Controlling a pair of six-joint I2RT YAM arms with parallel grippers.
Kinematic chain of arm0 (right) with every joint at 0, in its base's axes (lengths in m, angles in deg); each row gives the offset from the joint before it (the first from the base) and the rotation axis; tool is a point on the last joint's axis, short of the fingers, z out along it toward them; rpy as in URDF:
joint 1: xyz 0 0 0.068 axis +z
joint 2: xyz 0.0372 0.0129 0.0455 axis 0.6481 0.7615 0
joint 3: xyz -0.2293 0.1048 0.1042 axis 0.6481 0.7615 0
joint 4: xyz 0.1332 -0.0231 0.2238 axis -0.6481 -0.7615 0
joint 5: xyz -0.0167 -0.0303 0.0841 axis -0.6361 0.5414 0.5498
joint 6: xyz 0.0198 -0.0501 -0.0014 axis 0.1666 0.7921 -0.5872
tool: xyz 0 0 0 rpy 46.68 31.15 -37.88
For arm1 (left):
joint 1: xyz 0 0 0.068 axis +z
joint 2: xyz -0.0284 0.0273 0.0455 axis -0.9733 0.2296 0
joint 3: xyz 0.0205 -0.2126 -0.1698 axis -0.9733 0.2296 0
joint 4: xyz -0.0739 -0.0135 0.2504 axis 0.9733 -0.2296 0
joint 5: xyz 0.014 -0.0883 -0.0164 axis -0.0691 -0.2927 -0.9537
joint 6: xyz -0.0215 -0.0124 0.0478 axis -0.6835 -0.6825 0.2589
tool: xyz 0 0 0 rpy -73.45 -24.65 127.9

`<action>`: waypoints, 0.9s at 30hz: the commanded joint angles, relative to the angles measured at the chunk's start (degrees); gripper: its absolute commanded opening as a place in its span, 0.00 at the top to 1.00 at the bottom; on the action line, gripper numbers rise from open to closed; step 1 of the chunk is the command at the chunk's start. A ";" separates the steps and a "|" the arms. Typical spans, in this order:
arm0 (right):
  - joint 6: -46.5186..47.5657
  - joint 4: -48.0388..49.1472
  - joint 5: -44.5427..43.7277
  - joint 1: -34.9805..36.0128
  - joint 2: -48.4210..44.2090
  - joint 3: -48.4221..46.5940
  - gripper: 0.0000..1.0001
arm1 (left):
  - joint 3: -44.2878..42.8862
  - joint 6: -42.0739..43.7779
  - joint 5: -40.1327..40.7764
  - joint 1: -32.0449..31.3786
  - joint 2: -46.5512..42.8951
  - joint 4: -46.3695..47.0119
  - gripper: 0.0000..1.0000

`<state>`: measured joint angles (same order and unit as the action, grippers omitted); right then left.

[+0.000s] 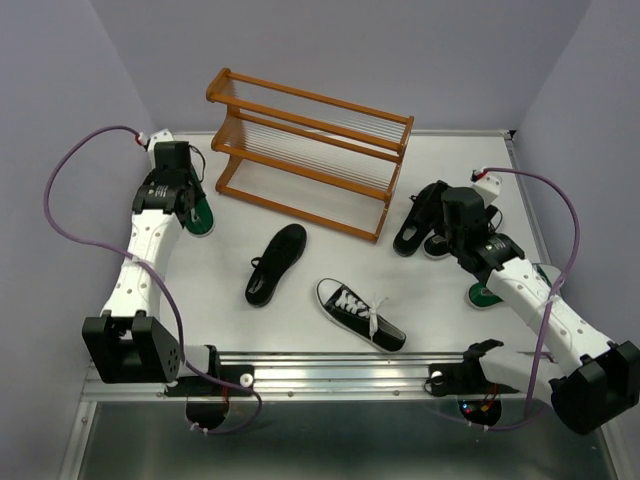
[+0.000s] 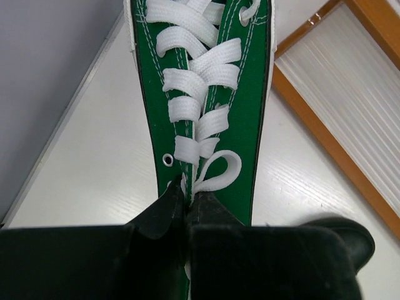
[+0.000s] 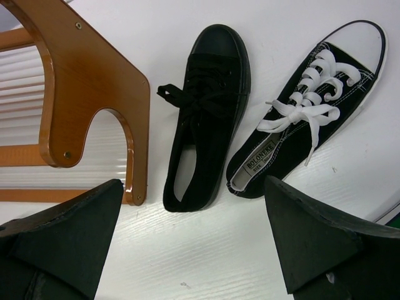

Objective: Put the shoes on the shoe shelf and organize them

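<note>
My left gripper [image 1: 187, 207] [image 2: 187, 195] is shut on the tongue of a green sneaker [image 1: 203, 222] [image 2: 245, 125] with white laces, left of the shoe shelf [image 1: 310, 150] [image 2: 350, 81]. My right gripper [image 1: 437, 232] [image 3: 192, 182] stands wide open above the table, just behind the heels of an all-black shoe [image 1: 410, 225] [image 3: 209, 119] and a black sneaker [image 1: 438, 244] [image 3: 306, 119] beside the shelf's right end [image 3: 81, 81]. Another all-black shoe [image 1: 277, 262] and a black sneaker with white laces [image 1: 360, 312] lie mid-table. A second green sneaker [image 1: 487, 294] peeks from under the right arm.
The shelf's two tiers hold nothing. A metal rail [image 1: 330, 368] runs along the near table edge between the arm bases. Grey walls close in at the left, back and right.
</note>
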<state>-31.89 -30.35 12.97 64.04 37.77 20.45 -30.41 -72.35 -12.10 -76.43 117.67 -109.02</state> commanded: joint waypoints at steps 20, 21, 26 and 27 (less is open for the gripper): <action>0.77 3.56 0.02 -0.08 -3.00 0.13 0.00 | -3.13 16.77 -9.23 -18.22 -4.79 2.21 1.00; 0.77 3.56 0.02 -0.08 -3.35 0.39 0.00 | -5.50 16.77 -9.58 -18.22 -2.87 1.68 1.00; 0.68 2.77 -0.69 -0.08 -4.67 0.66 0.00 | -12.10 19.15 -9.49 -18.22 2.41 0.18 1.00; 0.77 2.60 -0.86 -0.08 -4.85 0.57 0.00 | -13.76 19.58 -9.58 -18.31 3.90 0.18 1.00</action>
<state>-31.24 -29.69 13.58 64.04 34.49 20.47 -38.19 -55.63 -21.26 -94.85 120.49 -112.61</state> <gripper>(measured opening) 0.999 0.106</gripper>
